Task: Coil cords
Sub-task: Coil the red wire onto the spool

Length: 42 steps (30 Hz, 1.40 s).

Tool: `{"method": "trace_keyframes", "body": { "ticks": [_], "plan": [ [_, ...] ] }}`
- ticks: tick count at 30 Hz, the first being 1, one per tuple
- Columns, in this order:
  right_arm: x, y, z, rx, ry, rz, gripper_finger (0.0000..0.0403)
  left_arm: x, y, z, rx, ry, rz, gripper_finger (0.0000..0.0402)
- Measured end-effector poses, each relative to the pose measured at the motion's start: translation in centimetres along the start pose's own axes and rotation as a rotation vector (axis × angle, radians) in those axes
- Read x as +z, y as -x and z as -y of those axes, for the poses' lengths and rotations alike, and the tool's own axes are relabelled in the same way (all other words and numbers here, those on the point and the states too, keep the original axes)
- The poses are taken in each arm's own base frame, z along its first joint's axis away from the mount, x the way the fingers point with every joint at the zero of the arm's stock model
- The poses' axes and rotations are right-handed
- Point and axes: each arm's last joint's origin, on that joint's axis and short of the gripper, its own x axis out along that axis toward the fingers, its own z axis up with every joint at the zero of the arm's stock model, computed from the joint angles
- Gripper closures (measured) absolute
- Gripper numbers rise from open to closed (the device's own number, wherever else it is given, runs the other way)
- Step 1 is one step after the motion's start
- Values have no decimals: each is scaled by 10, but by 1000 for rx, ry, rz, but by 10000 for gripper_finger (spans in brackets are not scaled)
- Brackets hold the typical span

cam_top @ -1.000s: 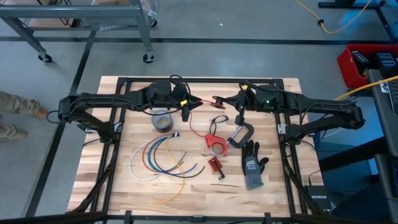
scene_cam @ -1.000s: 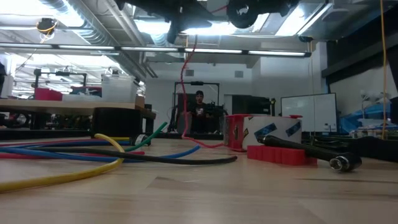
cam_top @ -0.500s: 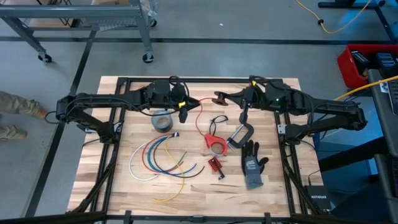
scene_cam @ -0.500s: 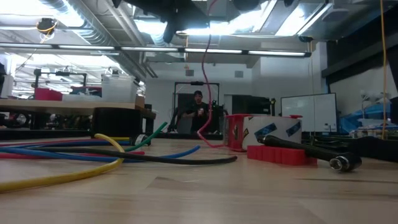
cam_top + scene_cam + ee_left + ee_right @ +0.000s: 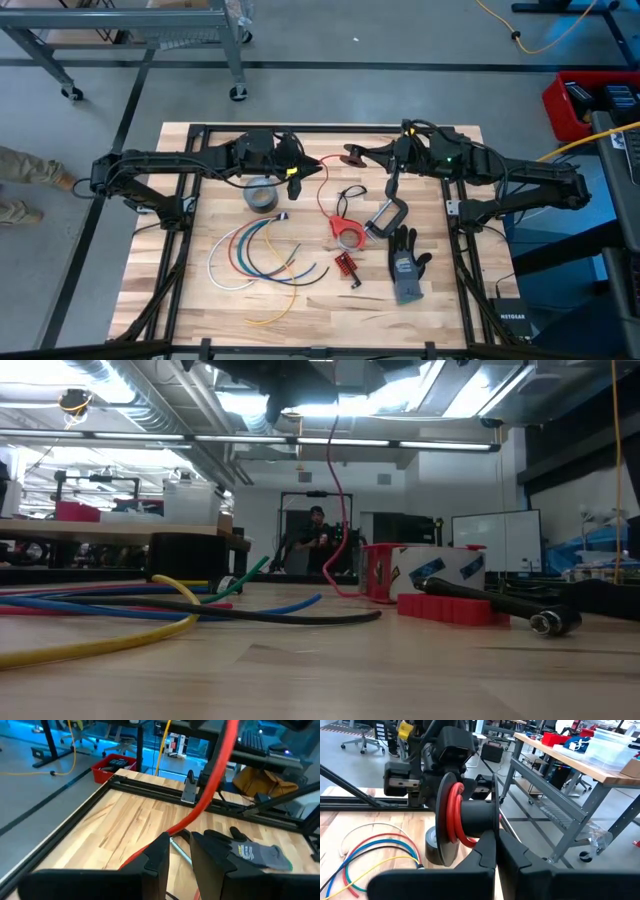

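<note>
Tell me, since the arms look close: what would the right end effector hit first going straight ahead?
Beyond the spool that the right end effector holds, wound with red cord, the left end effector lies first in line; the gap is hard to judge.

1. Smooth grey concrete floor all round the light butcher-block wooden table.
2. Grey metal wheeled rack beyond the table's far edge.
3. Thick yellow floor cable; red plastic bin beside it.
4. Long ceiling strip lights, white back wall, whiteboard.
5. A person far back.
</note>
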Motion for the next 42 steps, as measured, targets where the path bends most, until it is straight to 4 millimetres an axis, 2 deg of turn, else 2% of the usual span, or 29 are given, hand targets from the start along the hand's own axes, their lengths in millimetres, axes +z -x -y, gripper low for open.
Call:
{"method": "trace_keyframes", "body": {
  "ticks": [10,23,31,42],
  "plan": [
    [5,0,-1,43,-9,57,400,-1,0,10,48,-134,2,332],
    [5,0,-1,45,-26,56,400,-1,0,10,89,-125,4,331],
    [11,0,-1,91,-35,127,400,0,0,10,89,-123,16,331],
    [12,1,-2,105,-38,137,400,-4,-11,10,87,-144,27,331]
  ]
}}
